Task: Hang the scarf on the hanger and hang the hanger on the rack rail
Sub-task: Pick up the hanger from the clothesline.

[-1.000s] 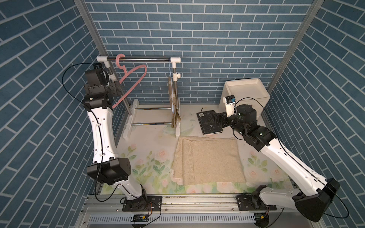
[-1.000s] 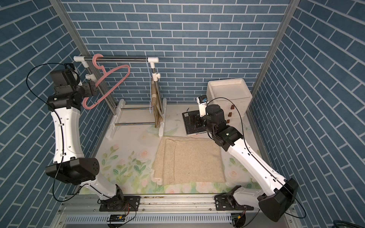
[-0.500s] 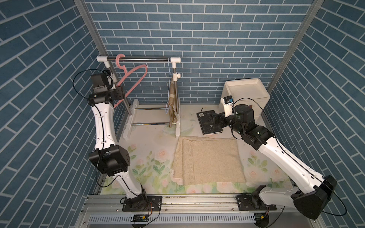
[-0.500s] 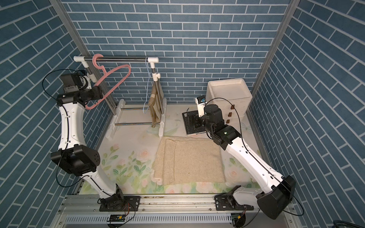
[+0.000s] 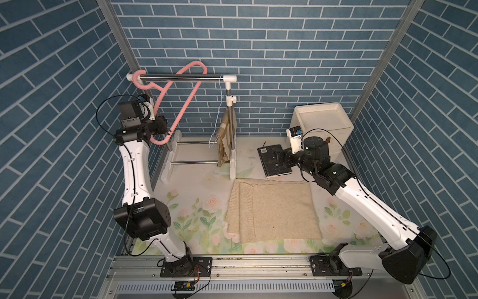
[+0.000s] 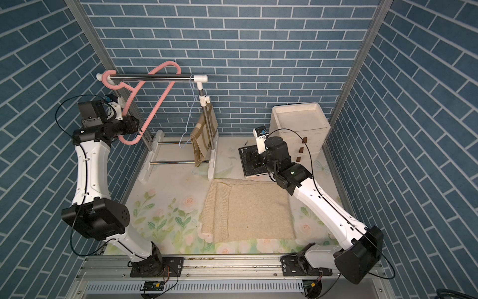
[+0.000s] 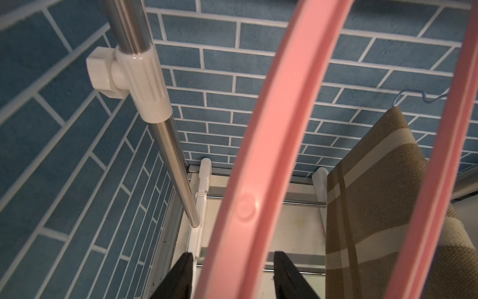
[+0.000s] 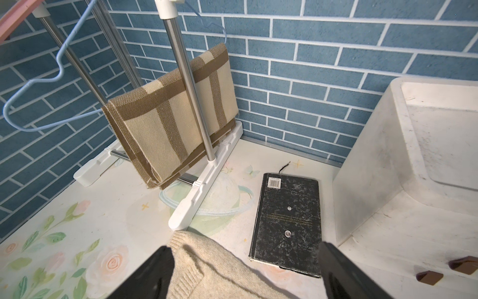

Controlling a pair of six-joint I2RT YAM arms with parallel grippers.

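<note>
In both top views the left gripper (image 5: 165, 130) is reaching the pink hanger (image 5: 184, 108) on the rail (image 5: 181, 77), the first step; the beige scarf (image 5: 274, 209) is lying on the mat (image 5: 196, 207). In the left wrist view its jaws are sitting astride the hanger's arm; whether clamping, I cannot tell. In the right wrist view the right gripper (image 8: 245, 247) is hovering wide apart near the scarf's far edge. Next is calling for a firm hold, then unhooking. Against one second ago, jaws are narrowing, hanger tilting higher
</note>
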